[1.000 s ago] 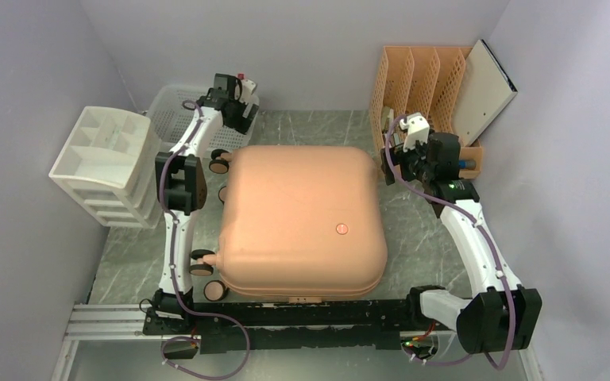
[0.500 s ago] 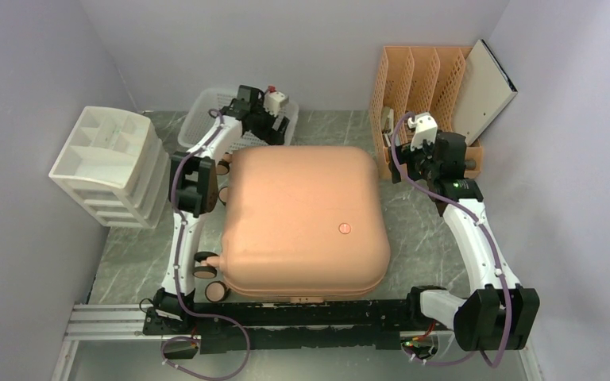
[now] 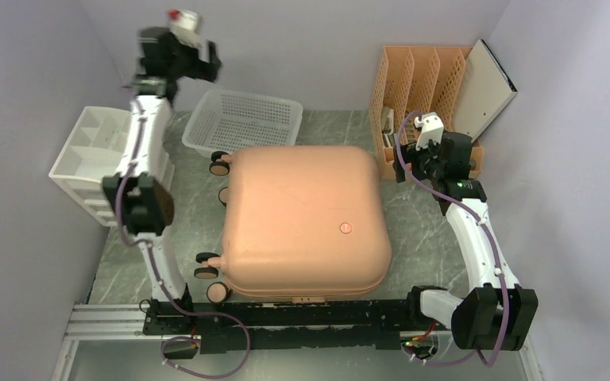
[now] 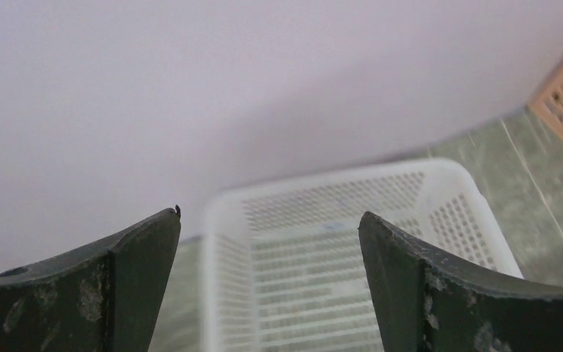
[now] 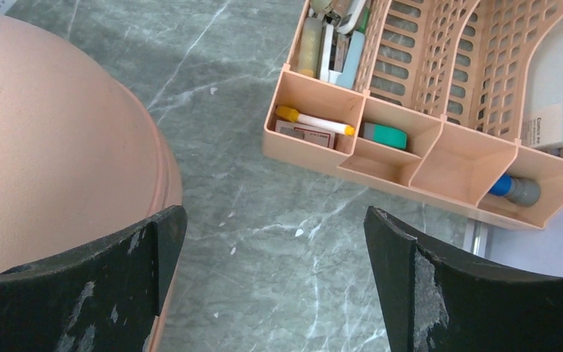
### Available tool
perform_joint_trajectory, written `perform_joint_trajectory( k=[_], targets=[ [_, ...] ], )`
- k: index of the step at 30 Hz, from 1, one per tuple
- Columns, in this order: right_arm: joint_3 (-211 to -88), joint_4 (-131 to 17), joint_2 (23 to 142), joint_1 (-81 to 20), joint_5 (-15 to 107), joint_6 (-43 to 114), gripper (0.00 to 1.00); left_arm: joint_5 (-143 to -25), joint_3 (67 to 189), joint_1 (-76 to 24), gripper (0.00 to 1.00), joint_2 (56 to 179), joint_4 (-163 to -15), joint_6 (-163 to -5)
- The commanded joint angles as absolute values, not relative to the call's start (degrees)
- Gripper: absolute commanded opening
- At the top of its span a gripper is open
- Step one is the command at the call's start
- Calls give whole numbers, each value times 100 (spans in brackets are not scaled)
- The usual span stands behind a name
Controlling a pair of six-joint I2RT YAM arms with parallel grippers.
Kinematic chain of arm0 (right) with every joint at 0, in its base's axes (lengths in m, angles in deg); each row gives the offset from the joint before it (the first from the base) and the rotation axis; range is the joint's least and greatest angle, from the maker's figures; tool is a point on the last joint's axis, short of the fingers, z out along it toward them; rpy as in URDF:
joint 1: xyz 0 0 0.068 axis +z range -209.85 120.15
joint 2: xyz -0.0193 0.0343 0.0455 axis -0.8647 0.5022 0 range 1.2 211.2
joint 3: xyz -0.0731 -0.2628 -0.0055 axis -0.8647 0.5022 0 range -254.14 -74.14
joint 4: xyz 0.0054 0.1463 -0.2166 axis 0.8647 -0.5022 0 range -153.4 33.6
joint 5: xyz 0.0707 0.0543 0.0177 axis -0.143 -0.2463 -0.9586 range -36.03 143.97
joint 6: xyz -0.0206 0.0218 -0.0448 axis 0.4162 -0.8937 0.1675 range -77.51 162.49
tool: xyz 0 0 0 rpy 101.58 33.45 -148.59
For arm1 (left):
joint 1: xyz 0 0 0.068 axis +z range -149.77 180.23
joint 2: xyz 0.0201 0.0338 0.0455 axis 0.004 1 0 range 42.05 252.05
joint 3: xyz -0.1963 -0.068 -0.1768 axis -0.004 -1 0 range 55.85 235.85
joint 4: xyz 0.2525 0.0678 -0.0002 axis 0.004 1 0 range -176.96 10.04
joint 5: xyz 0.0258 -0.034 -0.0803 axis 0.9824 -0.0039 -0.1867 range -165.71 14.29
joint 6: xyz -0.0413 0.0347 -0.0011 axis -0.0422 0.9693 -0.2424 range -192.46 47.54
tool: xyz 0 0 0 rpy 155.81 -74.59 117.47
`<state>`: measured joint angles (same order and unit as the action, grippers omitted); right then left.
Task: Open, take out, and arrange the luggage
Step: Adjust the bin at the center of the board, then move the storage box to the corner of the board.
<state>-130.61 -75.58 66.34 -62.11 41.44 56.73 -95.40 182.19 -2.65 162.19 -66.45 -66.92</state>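
Two claws spread, both empty; right one nearer.
Your right gripper (image 5: 273, 213) hangs just beside the upper-right corner of the luggage (image 3: 302, 222), which lies shut at frame centre, wheels leftward; your left gripper (image 4: 270, 216) sits high at upper left, facing the white basket (image 4: 322, 192), well apart.

The luggage (image 3: 306, 222) lies closed and flat on the grey marbled table (image 3: 421, 230), with its wheels toward the left. The left arm stands tall. The left gripper (image 3: 209, 63) is up by the back wall above a white basket (image 3: 246, 119); it is blurred and seems to point right. The right gripper (image 3: 407, 165) hangs between the luggage's far right corner and an orange rack (image 3: 421, 79).
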Motion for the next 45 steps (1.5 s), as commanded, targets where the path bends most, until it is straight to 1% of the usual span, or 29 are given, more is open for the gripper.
perform_joint_trajectory(
  k=[1,3,5,9,13,17,21,25,28,31,34,37,41,45],
  targets=[
    [-13092,-7410,6517,-6247,3921,5555,97,-9969,18036,-166,97,14417,-6176,-5503],
    [-13092,-7419,6491,-6249,3866,5537,96,-9456,17474,-164,97,13580,-5790,-4877],
    [-13092,-7424,6464,-6249,3784,5518,96,-8641,16786,-165,97,12774,-5451,-4463],
    [-13105,-7470,6465,-6249,3571,5466,96,-7077,15782,-170,97,11320,-4712,-3766],
    [-13136,-7520,6526,-6240,3403,5421,95,-6184,14975,-170,97,9990,-4060,-3230],
    [-13145,-7565,6570,-6240,3276,5392,94,-5681,14224,-170,97,9199,-3317,-2959],
    [-13154,-7597,6580,-6231,3176,5408,94,-4960,13185,-168,97,8428,-3319,-2698],
    [-13162,-7608,6562,-6234,3190,5402,94,-4011,12406,-167,97,7964,-3774,-2452],
    [-13155,-7612,6537,-6237,3173,5392,94,-3245,11876,-163,97,7765,-4573,-2124],
    [-13145,-7609,6532,-6232,3169,5400,94,-2760,11452,-164,97,7670,-5387,-1721],
    [-13160,-7629,6553,-6235,3173,5401,94,-2602,11165,-167,97,7757,-5725,-1651],
    [-13149,-7631,6537,-6231,3187,5409,94,-2684,10884,-165,97,7877,-5961,-1735],
    [-13145,-7614,6528,-6236,3218,5409,94,-2625,10281,-166,97,8080,-6850,-1489],
    [-13145,-7621,6542,-6240,3221,5392,94,-2661,10071,-148,97,8461,-7292,-1542]
  ],
)
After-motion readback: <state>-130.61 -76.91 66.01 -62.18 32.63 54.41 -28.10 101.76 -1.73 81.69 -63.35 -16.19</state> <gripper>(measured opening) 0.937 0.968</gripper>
